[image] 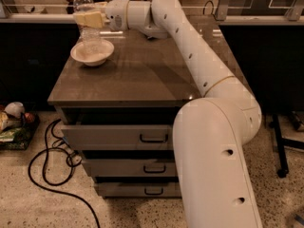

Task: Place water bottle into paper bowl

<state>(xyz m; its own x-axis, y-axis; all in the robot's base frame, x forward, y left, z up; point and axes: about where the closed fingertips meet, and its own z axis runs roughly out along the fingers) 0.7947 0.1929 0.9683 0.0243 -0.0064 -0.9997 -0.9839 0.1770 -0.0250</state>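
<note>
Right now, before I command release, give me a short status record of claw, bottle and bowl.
claw: over the far left corner of the cabinet top, closed around the water bottle below its shoulder
water bottle: upright, cap up, base within the rim of the paper bowl; contact with the bowl floor cannot be told
paper bowl: upright on the cabinet top, near its left edge
remaining: release
</note>
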